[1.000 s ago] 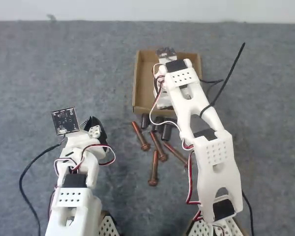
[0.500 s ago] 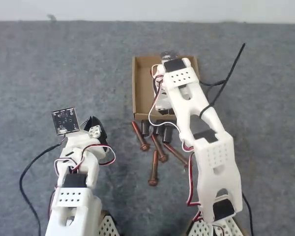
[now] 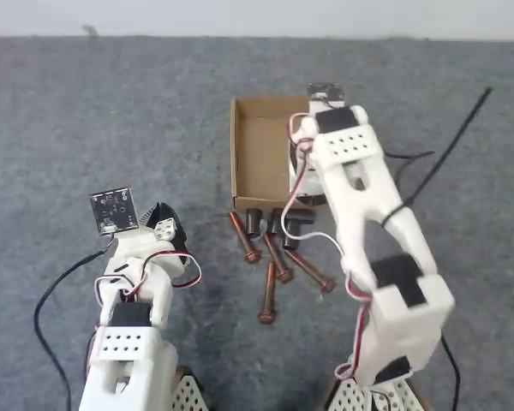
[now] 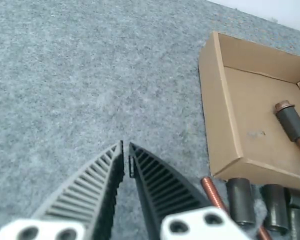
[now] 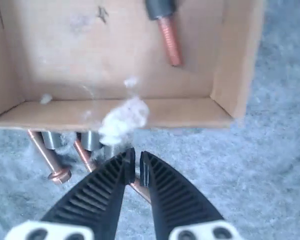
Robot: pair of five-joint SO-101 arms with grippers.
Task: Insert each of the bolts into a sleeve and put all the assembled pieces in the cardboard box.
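Our right claw point(image 5: 134, 157), closed and empty, hangs just outside the box point(image 5: 237, 60), where a sleeved bolt point(image 5: 166, 25) lies, while our left claw point(image 4: 126, 149), also closed, rests clear of the loose bolts point(image 3: 268, 293), probably leaving room.

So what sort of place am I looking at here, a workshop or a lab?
Most likely a small robotics lab bench: a white left arm and right arm side by side on a grey felt-like table cover, with loose bolts, sleeves and a cardboard box laid out as a practice task.
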